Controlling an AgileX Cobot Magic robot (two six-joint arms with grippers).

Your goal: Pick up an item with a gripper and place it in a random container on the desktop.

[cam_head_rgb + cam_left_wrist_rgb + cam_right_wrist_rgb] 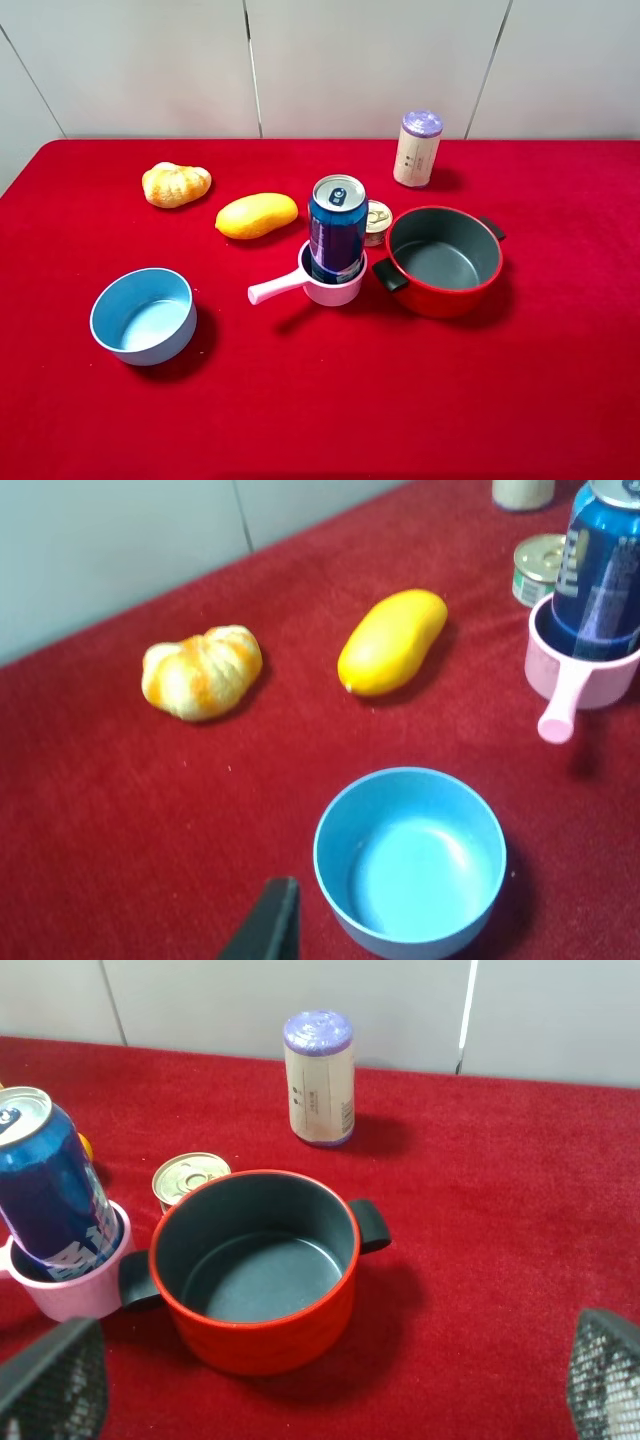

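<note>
The tall blue drink can [337,228] stands upright inside the small pale pink saucepan [335,292] near the middle of the red desktop [320,410]. The pan's handle points left. Can [603,580] and saucepan [580,680] also show in the left wrist view, far from the single black finger [270,925] at the frame edge. In the right wrist view the can [50,1200] sits in the saucepan [75,1295]. My right gripper [325,1380] is open and empty, its fingertips [50,1380] wide apart and short of the red pot. Neither gripper shows in the exterior view.
A red two-handled pot [445,290] stands right of the saucepan, with a short tin [378,220] behind them. A cream cylinder with a purple cap [417,150] is at the back. A light blue bowl [100,310], a yellow mango [257,215] and a bread roll [176,184] lie left.
</note>
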